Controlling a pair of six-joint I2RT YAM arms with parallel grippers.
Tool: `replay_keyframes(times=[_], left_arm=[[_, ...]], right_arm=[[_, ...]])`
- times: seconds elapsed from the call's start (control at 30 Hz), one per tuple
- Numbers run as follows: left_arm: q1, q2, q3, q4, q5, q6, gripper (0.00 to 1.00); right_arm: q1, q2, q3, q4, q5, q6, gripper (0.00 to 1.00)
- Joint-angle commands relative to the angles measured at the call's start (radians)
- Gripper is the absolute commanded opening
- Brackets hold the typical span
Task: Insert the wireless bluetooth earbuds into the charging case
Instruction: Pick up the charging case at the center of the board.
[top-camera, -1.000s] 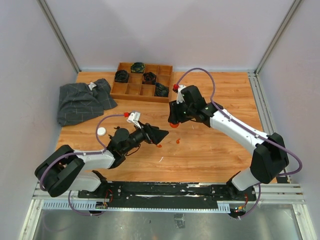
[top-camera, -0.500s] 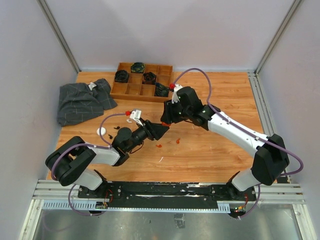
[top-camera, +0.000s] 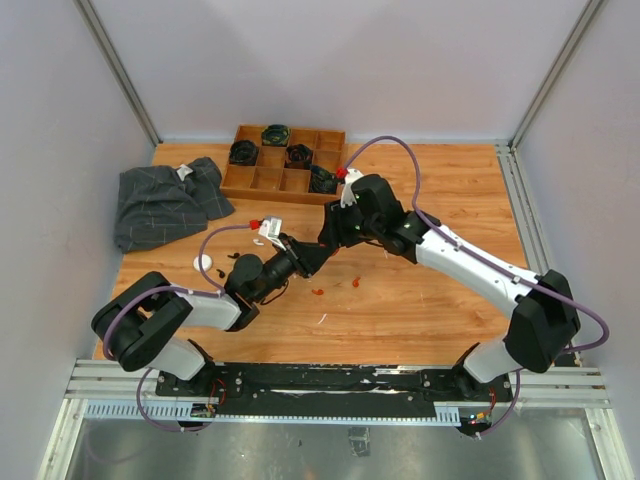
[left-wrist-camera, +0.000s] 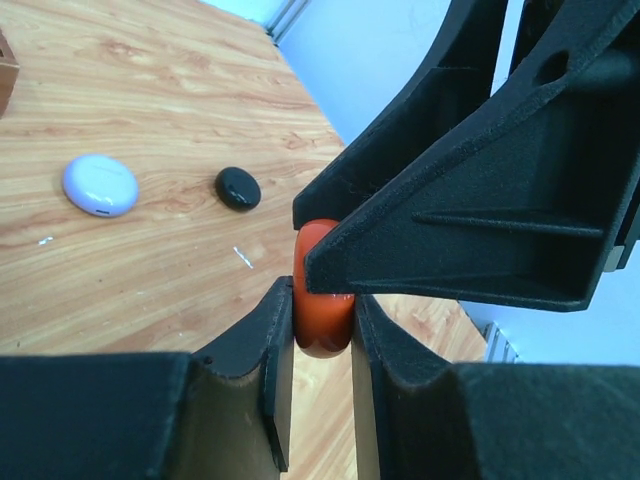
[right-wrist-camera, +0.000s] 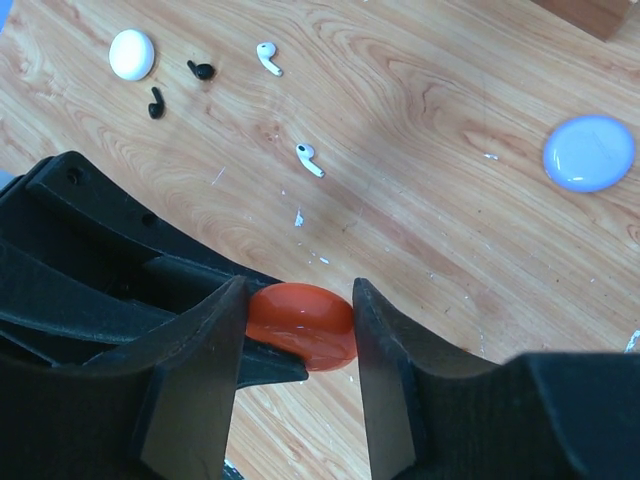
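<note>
At the far left a grey cloth (top-camera: 165, 200) lies crumpled on the wooden surface (top-camera: 440, 300). Right of it, beside the left arm, a white round case (right-wrist-camera: 131, 54) sits near two black earbuds (right-wrist-camera: 201, 70), and two white earbuds (right-wrist-camera: 310, 159) lie loose close by.

In the middle, the left hand (left-wrist-camera: 320, 295) is closed on an orange-red charging case (left-wrist-camera: 322, 330), with its fingers pressed against both flat faces. The case is held off the surface. The right hand (right-wrist-camera: 298, 300) reaches in from the right and grips the same case across its rim. Just nearer than the hands, orange-red earbuds (top-camera: 357, 283) lie on the surface, apart from the case.

The left wrist view shows a lilac round case (left-wrist-camera: 100, 185) and a small black round case (left-wrist-camera: 238, 188) lying apart on the wood. A wooden tray (top-camera: 262, 178) with compartments stands at the far edge.
</note>
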Motion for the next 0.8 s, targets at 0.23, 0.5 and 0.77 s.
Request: replay_keyframes(times=[0.23, 0.5, 0.77], left_arm=[[0.019, -0.095, -0.071, 0.089, 0.081, 0.161, 0.00], [0.149, -0.123, -0.143, 0.292, 0.426, 0.219, 0.00], [0.186, -0.086, -0.181, 0.525, 0.593, 0.280, 0.00]], right_arm=[[0.000, -0.117, 0.063, 0.019, -0.113, -0.220, 0.69], [-0.039, -0.208, 0.042, -0.083, -0.311, -0.529, 0.82], [-0.037, -0.250, 0.006, -0.106, -0.426, -0.672, 0.83]])
